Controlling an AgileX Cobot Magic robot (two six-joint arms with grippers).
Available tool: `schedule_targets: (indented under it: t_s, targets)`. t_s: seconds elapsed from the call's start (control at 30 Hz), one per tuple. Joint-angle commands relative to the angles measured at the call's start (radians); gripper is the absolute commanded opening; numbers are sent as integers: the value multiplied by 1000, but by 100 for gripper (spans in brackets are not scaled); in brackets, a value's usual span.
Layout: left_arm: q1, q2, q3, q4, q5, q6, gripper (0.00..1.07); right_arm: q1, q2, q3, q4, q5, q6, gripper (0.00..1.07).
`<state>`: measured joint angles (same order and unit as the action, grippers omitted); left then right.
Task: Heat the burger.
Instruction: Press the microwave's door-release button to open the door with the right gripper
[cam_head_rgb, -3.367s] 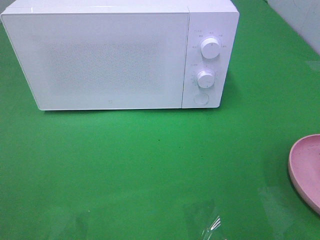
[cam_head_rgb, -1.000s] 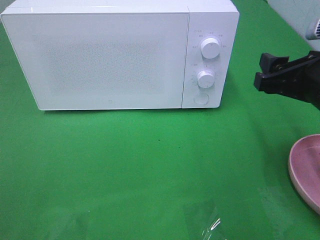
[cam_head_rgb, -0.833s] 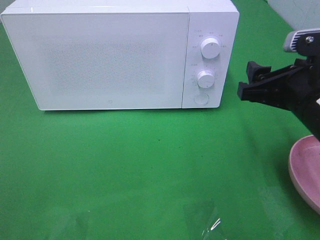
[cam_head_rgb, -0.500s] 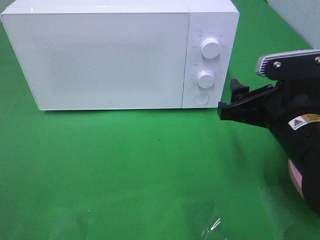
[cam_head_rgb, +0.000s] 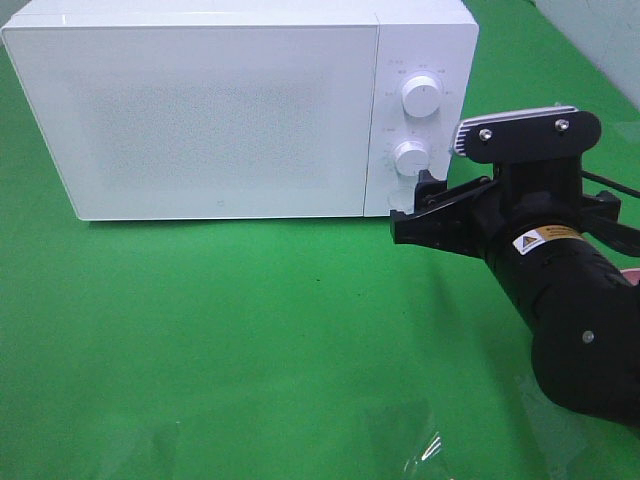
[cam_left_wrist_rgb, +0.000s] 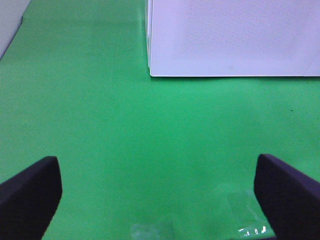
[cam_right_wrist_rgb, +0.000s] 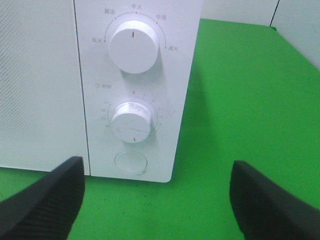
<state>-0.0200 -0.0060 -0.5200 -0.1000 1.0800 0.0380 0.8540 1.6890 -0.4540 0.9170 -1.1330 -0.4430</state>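
Right tool (cam_head_rgb: 412, 205) has neared one microwave (cam_head_rgb: 220, 110) (two knobs (cam_right_wrist_rgb: 133, 47), one button (cam_right_wrist_rgb: 131, 162)).

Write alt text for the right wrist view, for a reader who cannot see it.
The open right gripper faces the control panel of a white microwave, its two dark fingers spread wide. On the panel sit a larger knob, a smaller numbered knob and a round button; the microwave stands on a green cloth.
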Motion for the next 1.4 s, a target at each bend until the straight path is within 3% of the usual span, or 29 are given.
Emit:
schedule_targets:
  t_s: [0.03,0.2,0.73,0.97,1.23,1.4]
  targets:
    - [-1,-15,4,0,-11,-4,96,4,17,-9,0,8,29,76]
    - [-1,-15,4,0,-11,-4,96,4,31,-9,2,10,211,76]
    - [-1,-15,4,0,-11,-4,96,4,31,-9,-2,18,394,70]
    - [-1,-15,4,0,-11,-4,96,4,31,-9,-5,41,808,57]
    - [-1,-15,4,0,-11,-4,96,4,31,-9,-5,47,1187,28]
    - [-1,-15,4,0,-11,-4,96,4,31,-9,-5,67,1312,23]
